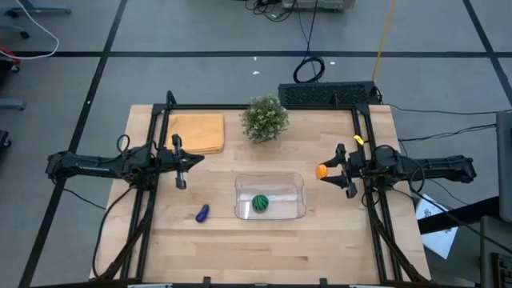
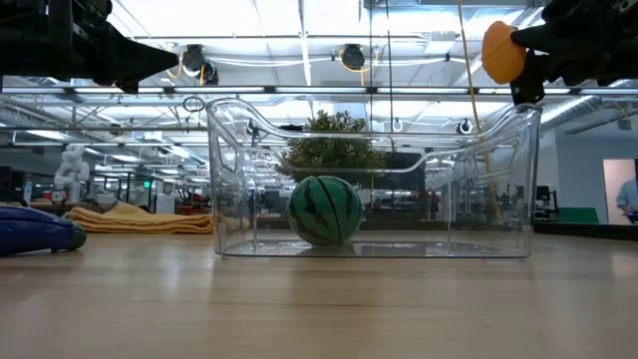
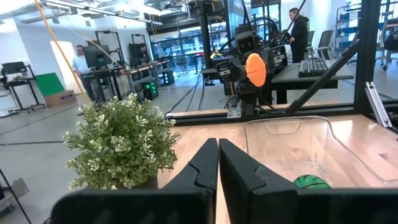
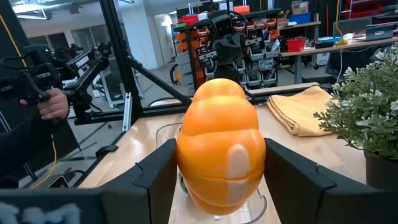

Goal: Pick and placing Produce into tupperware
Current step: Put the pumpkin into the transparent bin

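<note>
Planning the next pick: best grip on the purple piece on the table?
Take the purple piece across its narrow middle, from straight above. It lies flat on the bare table, elongated and slanted, left of the tupperware, so turn the jaws across its long axis.

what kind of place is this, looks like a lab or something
Most likely a robotics lab or workshop: a wooden table inside a black metal frame, workbenches loaded with electronics behind, and people at desks.
</note>
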`<state>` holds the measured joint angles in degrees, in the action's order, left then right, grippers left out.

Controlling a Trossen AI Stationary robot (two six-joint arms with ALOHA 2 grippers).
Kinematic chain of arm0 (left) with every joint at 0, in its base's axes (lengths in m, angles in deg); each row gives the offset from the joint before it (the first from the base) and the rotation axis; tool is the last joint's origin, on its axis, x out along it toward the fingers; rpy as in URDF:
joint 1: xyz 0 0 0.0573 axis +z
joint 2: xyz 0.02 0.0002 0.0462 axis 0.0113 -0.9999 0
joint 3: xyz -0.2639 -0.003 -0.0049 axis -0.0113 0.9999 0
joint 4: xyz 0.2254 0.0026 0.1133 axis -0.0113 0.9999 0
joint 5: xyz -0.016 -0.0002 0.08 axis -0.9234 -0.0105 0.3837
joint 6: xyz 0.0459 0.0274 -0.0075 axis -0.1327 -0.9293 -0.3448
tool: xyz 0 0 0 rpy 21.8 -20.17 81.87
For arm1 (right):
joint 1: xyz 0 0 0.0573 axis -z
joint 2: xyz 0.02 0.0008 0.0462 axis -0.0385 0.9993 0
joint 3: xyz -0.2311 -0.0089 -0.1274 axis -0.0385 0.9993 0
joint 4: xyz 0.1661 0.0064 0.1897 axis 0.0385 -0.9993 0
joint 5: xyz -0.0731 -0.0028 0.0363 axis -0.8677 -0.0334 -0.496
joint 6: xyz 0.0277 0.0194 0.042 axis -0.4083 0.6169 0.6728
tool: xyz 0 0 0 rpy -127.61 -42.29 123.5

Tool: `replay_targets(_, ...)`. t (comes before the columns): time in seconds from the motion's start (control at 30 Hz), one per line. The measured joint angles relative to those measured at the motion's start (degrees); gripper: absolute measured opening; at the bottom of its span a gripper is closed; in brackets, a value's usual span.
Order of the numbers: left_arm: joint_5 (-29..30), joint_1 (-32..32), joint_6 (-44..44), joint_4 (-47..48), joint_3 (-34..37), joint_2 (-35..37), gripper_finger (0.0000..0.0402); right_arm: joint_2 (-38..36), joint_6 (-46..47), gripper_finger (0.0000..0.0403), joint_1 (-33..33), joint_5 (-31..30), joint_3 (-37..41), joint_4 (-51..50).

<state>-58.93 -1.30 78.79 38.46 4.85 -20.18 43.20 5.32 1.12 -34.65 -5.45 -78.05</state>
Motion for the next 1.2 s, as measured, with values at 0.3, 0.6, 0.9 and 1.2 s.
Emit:
replay_targets(0.3, 0.0, 0.0, 0.0, 0.0, 0.0, 0.0, 0.0019, 0.0, 0.0, 0.0199, 0.0, 0.0, 0.0, 0.0)
replay_targets(0.6, 0.0, 0.0, 0.0, 0.0, 0.0, 0.0, 0.0019, 5.7, 0.1, 0.0199, 0.0, 0.0, -2.6, 1.1)
replay_targets(0.9, 0.0, 0.0, -0.4, 0.0, 0.0, 0.0, 0.0019, 16.7, -1.5, 0.0199, 0.0, -0.1, -11.5, -5.2)
replay_targets(1.2, 0.0, 0.0, -0.5, 0.0, 0.0, 0.0, 0.0019, 24.7, -3.6, 0.0199, 0.0, 0.0, -18.8, -9.9)
